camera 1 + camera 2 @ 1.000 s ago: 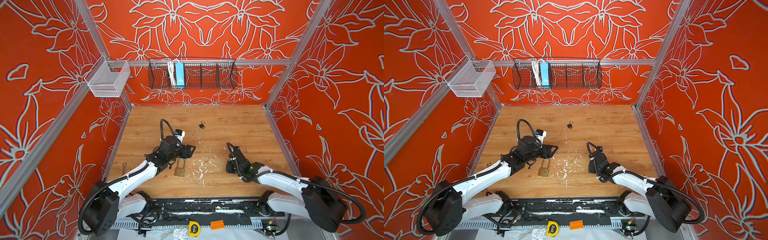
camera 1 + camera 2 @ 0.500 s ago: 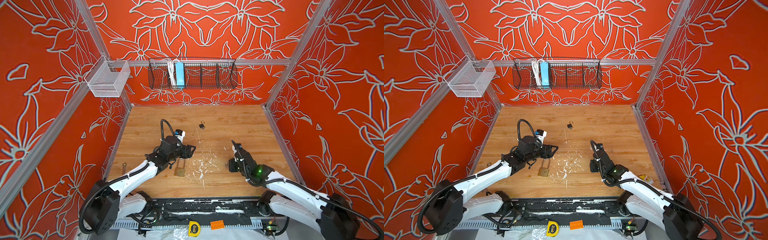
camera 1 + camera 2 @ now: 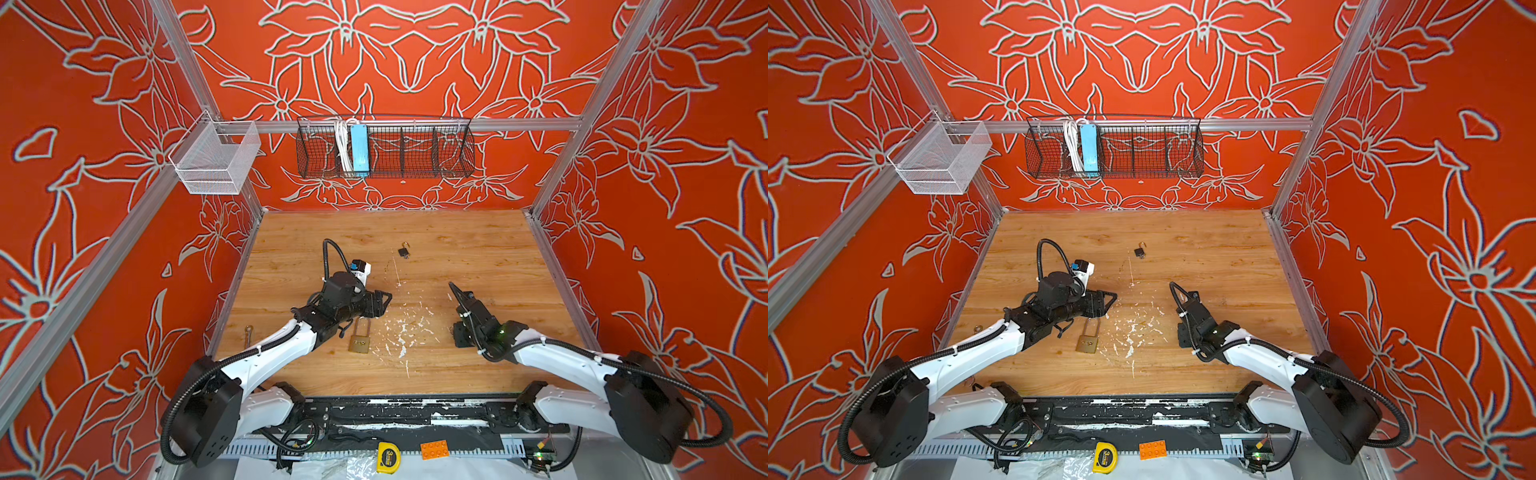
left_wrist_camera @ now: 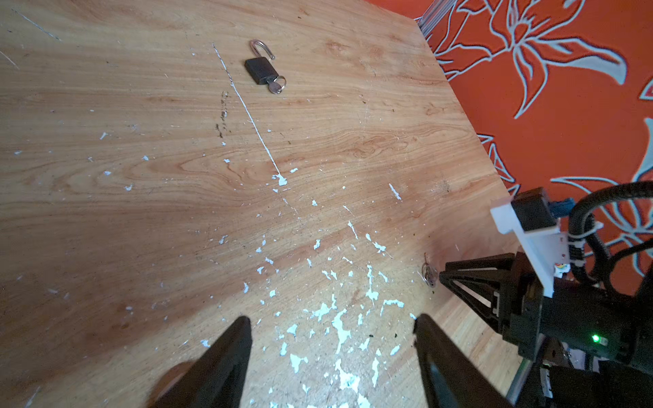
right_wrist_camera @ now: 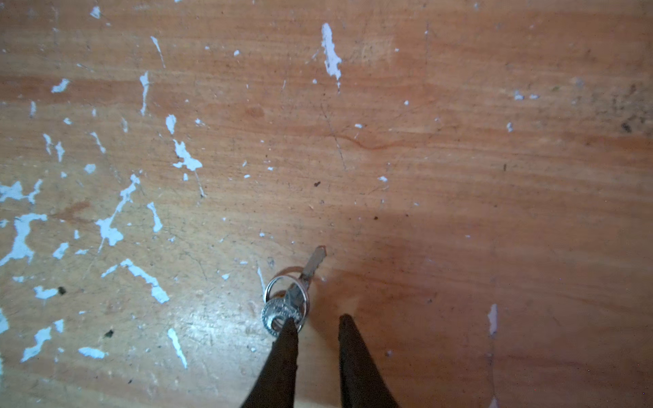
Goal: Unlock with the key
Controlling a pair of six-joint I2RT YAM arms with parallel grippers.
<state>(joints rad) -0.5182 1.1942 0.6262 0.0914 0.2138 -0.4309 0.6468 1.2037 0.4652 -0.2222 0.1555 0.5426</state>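
While right fingers (image 5: 282, 353) stand apart beside key (image 5: 290, 300), brass padlock (image 3: 358, 343) lies flat

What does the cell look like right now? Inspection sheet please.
Surface: wood table, white paint flecks.
Job's things: brass lock flat, shackle top hidden by left hand; keys on ring, loose on table; black lock far side, shackle open, key in it.
Clutter: tape measure, orange brick on front ledge.
Hands: left hand open, empty; right hand slightly open, one finger against the keys.
Cables: conduit looped over left wrist, clear of locks.
Surroundings: red floral walls; wire basket holds power strip.
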